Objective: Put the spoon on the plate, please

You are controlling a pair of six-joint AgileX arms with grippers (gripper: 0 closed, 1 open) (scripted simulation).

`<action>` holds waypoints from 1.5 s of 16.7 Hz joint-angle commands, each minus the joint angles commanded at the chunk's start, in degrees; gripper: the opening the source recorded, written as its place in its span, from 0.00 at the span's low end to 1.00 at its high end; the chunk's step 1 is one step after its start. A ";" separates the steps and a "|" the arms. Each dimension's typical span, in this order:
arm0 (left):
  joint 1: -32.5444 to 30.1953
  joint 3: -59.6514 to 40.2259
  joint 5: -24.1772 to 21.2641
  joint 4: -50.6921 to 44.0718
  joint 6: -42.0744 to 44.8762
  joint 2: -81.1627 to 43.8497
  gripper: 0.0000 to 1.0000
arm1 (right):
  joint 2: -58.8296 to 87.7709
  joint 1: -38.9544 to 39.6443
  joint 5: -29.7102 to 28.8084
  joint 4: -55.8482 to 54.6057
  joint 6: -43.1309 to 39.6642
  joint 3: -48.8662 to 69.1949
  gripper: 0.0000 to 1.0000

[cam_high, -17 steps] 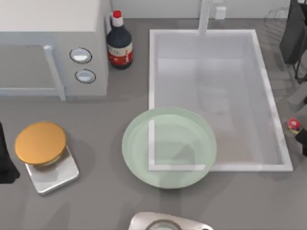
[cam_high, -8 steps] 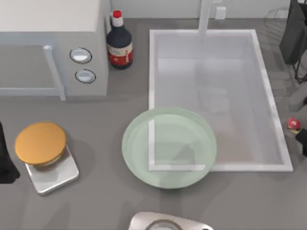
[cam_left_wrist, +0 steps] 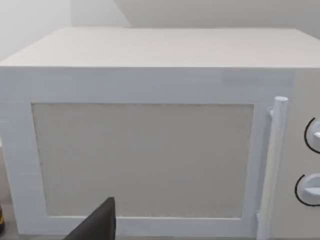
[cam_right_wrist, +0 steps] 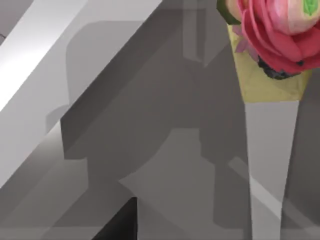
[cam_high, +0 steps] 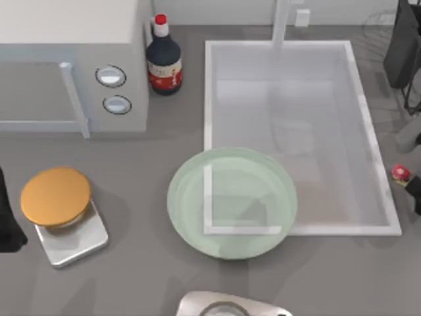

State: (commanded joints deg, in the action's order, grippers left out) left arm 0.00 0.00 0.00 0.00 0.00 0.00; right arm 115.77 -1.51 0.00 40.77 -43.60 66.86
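Note:
The pale green glassy plate (cam_high: 231, 202) lies in the middle of the counter, over the sink's front left corner. At the right edge, the spoon shows as a small red knob (cam_high: 400, 172) beside the sink's right rim. The rest of it is hidden under my right gripper (cam_high: 414, 194). In the right wrist view, the spoon's white handle (cam_right_wrist: 270, 165) runs from a pink, rose-like knob (cam_right_wrist: 275, 35) towards the camera, over grey counter. My left arm (cam_high: 6, 217) is parked at the left edge, facing the microwave.
A white sink (cam_high: 289, 131) fills the back right, with a faucet (cam_high: 281, 23) behind it. A microwave (cam_high: 72, 66) and a dark sauce bottle (cam_high: 164, 59) stand at the back left. An orange disc (cam_high: 55, 196) rests on a metal scale (cam_high: 72, 237). A metal object (cam_high: 230, 304) sits at the front edge.
The spoon's red knob has shifted slightly to the left beside the sink rim. Nothing else has moved.

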 joint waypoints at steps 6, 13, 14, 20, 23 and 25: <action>0.00 0.00 0.00 0.00 0.00 0.00 1.00 | 0.00 0.00 0.00 0.00 0.00 0.00 0.00; 0.00 0.00 0.00 0.00 0.00 0.00 1.00 | -5.21 0.10 1.32 9.89 0.91 5.54 0.00; 0.00 0.00 0.00 0.00 0.00 0.00 1.00 | -6.04 0.10 1.33 12.95 0.85 7.24 0.00; 0.00 0.00 0.00 0.00 0.00 0.00 1.00 | -10.85 0.02 1.33 24.52 0.88 14.81 0.00; 0.00 0.00 0.00 0.00 0.00 0.00 1.00 | -10.66 0.11 1.35 24.41 0.98 14.70 0.00; 0.00 0.00 0.00 0.00 0.00 0.00 1.00 | -10.55 0.25 1.34 24.44 0.44 14.87 0.00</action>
State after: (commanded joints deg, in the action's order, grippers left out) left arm 0.00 0.00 0.00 0.00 0.00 0.00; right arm 105.23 -1.26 1.34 65.21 -43.16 81.73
